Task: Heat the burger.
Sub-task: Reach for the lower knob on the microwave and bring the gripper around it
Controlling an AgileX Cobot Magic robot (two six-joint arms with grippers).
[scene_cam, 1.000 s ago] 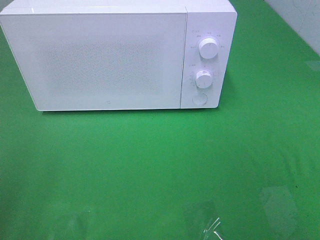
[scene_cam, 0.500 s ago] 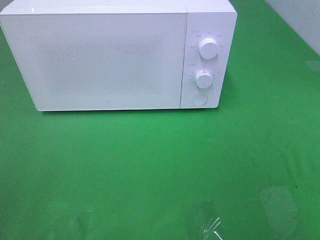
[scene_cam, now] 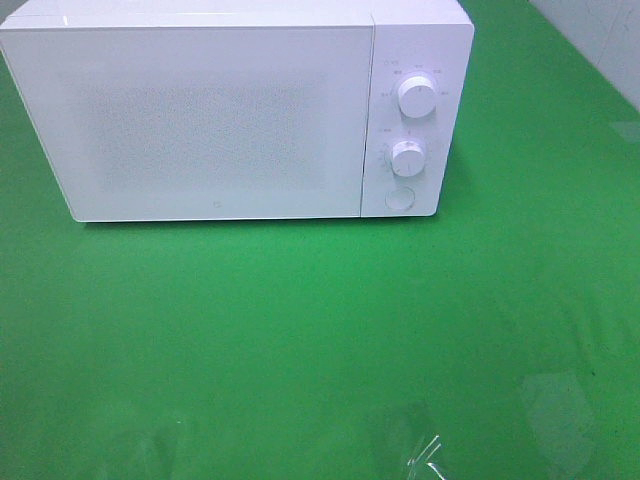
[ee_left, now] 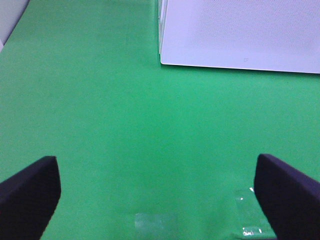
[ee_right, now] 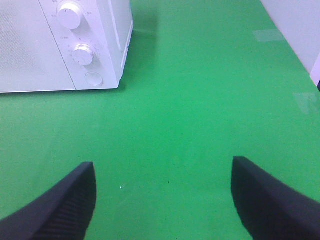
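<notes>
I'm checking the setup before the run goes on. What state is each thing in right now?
microwave door, shut.
upper knob, setting too small to read.
lower knob, setting too small to read.
left gripper, open, empty.
right gripper, open, empty.
burger, not in view.

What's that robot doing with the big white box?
Nothing is being handled right now. The white box-shaped microwave sits with its door shut on the green table cover. The left pincer and right pincer both hang open and empty in front of it. No burger is in sight.
</notes>
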